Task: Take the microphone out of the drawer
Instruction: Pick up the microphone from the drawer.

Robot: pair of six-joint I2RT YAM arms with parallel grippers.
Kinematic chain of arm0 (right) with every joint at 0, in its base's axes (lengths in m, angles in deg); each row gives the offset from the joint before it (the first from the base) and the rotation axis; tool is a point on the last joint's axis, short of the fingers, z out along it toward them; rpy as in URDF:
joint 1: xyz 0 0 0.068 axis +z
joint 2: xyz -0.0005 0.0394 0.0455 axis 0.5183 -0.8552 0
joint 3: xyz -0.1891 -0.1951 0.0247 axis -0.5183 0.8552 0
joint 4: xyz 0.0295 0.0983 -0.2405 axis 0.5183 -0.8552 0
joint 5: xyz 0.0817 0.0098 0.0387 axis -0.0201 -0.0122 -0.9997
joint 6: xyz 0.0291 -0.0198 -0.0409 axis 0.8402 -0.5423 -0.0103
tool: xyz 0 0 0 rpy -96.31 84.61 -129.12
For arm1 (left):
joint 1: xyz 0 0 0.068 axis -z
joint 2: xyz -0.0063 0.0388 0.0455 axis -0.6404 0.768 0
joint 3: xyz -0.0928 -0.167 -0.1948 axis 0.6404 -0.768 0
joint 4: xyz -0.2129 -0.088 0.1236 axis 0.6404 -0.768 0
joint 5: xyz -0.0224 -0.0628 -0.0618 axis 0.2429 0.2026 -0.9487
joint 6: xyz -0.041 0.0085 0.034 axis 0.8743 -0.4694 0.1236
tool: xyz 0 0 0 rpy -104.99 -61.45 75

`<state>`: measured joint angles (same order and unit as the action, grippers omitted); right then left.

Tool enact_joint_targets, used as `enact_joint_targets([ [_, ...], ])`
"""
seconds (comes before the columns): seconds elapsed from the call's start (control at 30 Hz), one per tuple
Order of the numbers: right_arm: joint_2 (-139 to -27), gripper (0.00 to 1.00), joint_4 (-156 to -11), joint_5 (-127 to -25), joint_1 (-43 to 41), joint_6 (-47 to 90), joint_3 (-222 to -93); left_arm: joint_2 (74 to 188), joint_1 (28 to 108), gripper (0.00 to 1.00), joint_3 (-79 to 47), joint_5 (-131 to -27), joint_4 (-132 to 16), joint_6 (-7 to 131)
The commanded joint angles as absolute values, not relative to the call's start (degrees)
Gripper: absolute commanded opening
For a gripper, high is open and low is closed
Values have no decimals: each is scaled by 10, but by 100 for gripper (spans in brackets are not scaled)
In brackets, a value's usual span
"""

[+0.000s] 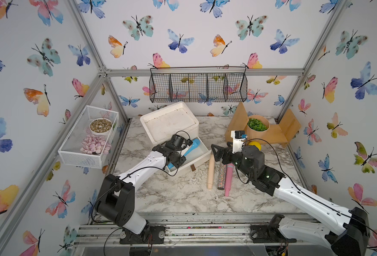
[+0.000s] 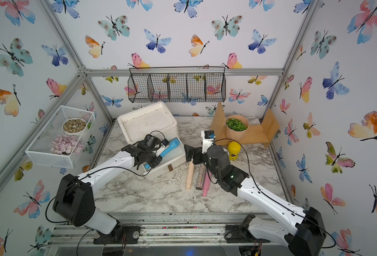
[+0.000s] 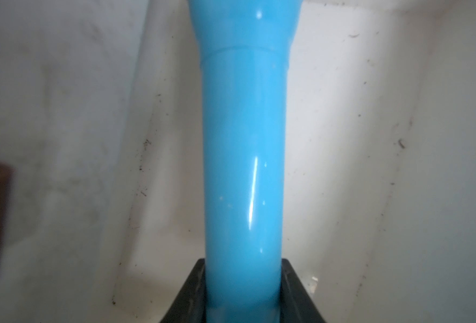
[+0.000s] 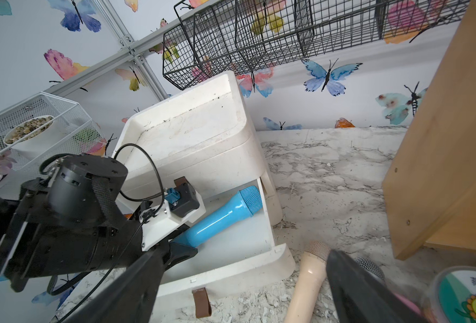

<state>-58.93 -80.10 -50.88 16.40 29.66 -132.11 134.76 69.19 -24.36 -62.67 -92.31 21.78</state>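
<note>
A blue microphone [image 1: 192,148] [image 2: 171,146] [image 4: 220,215] lies aslant inside the pulled-out white drawer [image 1: 190,166] [image 2: 168,166] [image 4: 231,274], its mesh head toward the drawer's back corner. My left gripper [image 1: 176,160] [image 2: 153,160] [image 3: 243,264] is shut on the microphone's handle [image 3: 243,139]; black fingers [image 3: 196,288] press both sides of it. The microphone's blue handle runs down the middle of the left wrist view. My right gripper [image 1: 215,153] [image 2: 188,153] [image 4: 246,256] stands open and holds nothing, just right of the drawer's front corner, above the marble table.
Beige [image 1: 210,172], glittery [image 1: 221,177] and pink [image 1: 228,180] microphones lie on the table beside the drawer. A yellow container [image 2: 234,150] and a wooden stand with a green plant pot [image 1: 258,126] are behind my right arm. The white cabinet [image 1: 169,123], a black wire basket [image 1: 198,87] and a white mesh basket [image 1: 87,137] stand at the back and left.
</note>
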Motion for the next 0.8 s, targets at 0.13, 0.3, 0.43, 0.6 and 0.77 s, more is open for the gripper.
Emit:
enact_joint_targets([
  [0.13,-586,98,-803,-514,166,292,-1329,1284,699,23,-264,-665,-889,182],
  [0.3,-579,98,-800,-512,166,298,-1323,1270,700,23,-261,-673,-879,203],
  [0.43,-570,98,-797,-504,165,302,-1315,1254,699,24,-263,-684,-859,230],
  [0.6,-557,98,-796,-494,165,307,-1302,1240,699,24,-244,-690,-841,279],
  [0.77,-545,98,-802,-476,166,313,-1287,1236,700,25,-212,-729,-827,335],
])
